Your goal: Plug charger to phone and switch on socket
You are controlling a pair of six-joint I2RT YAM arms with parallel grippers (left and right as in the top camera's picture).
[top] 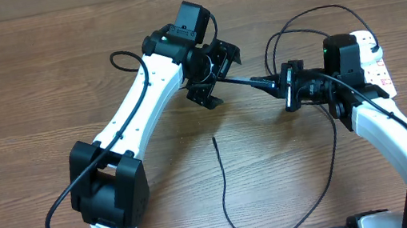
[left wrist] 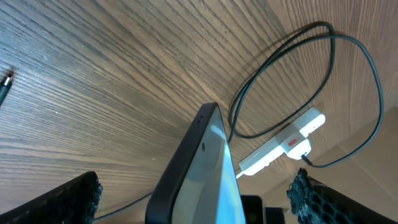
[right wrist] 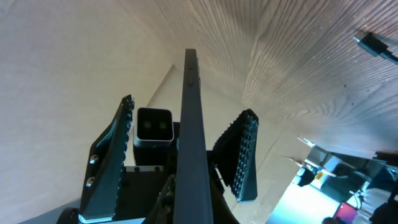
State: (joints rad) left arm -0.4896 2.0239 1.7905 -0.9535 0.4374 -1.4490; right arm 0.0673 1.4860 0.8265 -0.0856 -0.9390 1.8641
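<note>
Currently the phone (top: 247, 81) is off the table (top: 38, 90), carried edge-up between the two arms. In the overhead view its long axis runs from 9 to 3 o'clock.

Step in hand, as judged: handing the phone over to the left gripper. No connection is made, so the task is at an early stage.

The right gripper (top: 273, 84) is at the 3 o'clock end, its fingers flanking the flat faces. Nothing else bears the phone, so this gripper is judged clamped on it. The left gripper (top: 216, 76) is at the 9 o'clock end, jaws spread wide, clear of the phone on both sides and holding nothing.

The charger (top: 223, 184) lies loose on the table, its tip at 7 o'clock of the phone. The socket (top: 379, 71) rests at 3 o'clock, beyond the right gripper.

Next move: the left gripper should close on the phone, then the right gripper should let go.
</note>
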